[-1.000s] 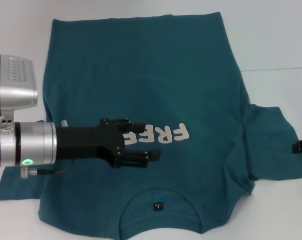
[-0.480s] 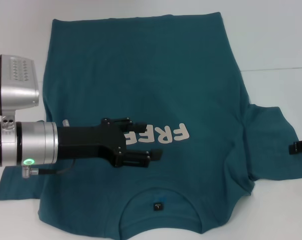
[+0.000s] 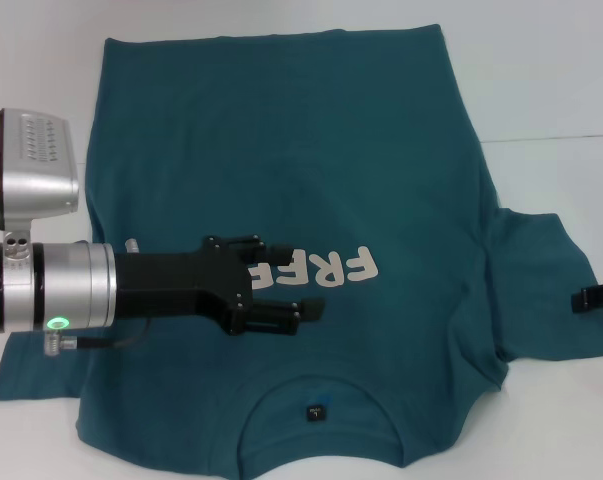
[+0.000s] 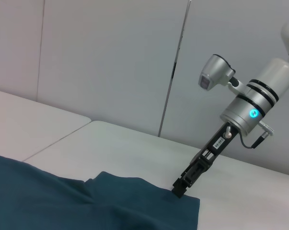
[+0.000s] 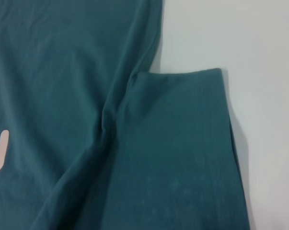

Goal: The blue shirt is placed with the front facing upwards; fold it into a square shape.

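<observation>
The blue shirt lies spread flat on the white table, front up, with its collar and dark neck label toward me and the white lettering on the chest. My left gripper hovers open over the chest, just beside the lettering, holding nothing. My right gripper shows only as a black tip at the outer edge of the shirt's right sleeve. In the left wrist view the right gripper touches down at the sleeve's hem. The right wrist view shows the sleeve and side seam.
Bare white table surrounds the shirt on the far side and on the right. A seam between two tabletops runs off to the right. Grey wall panels stand behind the table.
My right gripper has crept slightly inward toward the right sleeve's edge. The left arm and the shirt have stayed where they were.
</observation>
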Motion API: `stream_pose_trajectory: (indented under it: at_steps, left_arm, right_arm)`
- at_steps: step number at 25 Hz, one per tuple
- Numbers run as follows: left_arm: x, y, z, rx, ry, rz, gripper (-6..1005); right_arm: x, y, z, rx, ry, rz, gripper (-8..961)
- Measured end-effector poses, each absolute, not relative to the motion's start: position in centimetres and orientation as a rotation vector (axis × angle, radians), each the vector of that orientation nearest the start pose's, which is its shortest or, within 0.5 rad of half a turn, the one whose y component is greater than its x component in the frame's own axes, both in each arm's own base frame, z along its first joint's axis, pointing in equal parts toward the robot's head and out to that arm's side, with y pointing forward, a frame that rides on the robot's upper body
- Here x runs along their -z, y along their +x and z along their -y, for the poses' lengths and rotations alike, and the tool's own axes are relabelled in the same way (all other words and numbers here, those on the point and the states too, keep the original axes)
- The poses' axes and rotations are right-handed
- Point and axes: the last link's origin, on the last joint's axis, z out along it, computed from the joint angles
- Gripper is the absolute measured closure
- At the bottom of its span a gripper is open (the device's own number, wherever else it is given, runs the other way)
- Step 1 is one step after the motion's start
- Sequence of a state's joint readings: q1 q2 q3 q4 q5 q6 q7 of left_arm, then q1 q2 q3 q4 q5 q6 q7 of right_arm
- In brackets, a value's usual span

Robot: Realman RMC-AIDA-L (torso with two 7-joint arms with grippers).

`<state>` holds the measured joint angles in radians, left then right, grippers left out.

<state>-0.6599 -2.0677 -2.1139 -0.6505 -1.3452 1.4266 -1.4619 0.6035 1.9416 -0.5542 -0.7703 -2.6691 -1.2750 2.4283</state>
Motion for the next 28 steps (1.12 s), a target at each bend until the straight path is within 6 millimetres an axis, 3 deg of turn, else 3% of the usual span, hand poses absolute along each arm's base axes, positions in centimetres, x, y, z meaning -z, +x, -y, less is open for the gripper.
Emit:
stream_pose_trajectory:
  at_steps: [28]
  left_arm:
    - [3.1, -19.26, -36.39, 0.681, -2.876, 0.458, 124]
  right_arm:
    - [-8.34, 35.13, -37.03, -0.112, -1.939, -1.68, 55]
